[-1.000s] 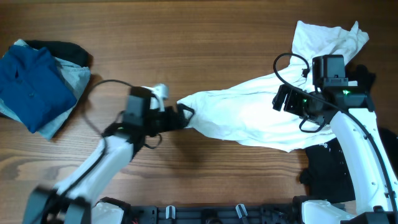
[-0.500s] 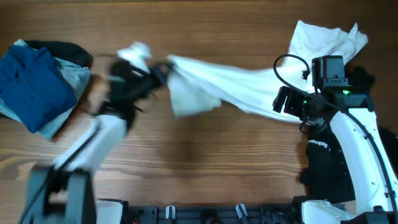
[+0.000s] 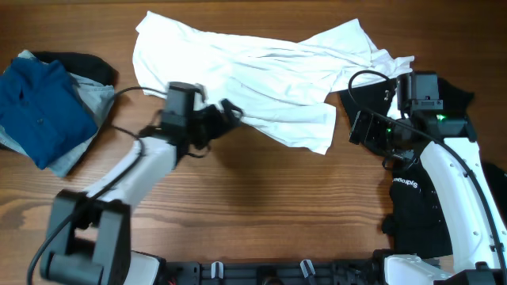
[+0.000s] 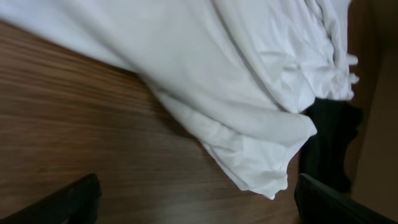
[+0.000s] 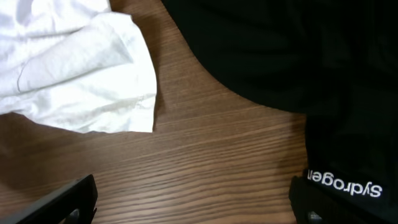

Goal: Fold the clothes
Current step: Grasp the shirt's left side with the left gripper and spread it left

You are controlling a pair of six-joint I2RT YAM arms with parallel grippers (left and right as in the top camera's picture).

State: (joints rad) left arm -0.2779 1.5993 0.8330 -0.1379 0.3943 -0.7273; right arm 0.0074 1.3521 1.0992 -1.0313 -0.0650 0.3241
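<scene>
The white T-shirt (image 3: 253, 71) lies crumpled and spread across the far middle of the table, with no print showing. My left gripper (image 3: 227, 115) is open and empty at the shirt's near edge. In the left wrist view its jaws (image 4: 199, 208) are wide apart over bare wood, with the shirt (image 4: 249, 81) just ahead. My right gripper (image 3: 360, 128) is open and empty beside the shirt's right corner (image 5: 74, 68). Its jaws (image 5: 193, 202) are over bare wood. The black garment (image 3: 420, 210) lies at the right under my right arm. Its white lettering shows in the right wrist view (image 5: 280, 50).
A pile of folded clothes with a blue shirt on top (image 3: 40, 107) sits at the table's left edge. The arm bases stand along the near edge. Wood shows in the near middle between the arms.
My left arm swung the white shirt left and away from me, then let go. The shirt now lies spread at the far middle. My right arm has barely moved.
</scene>
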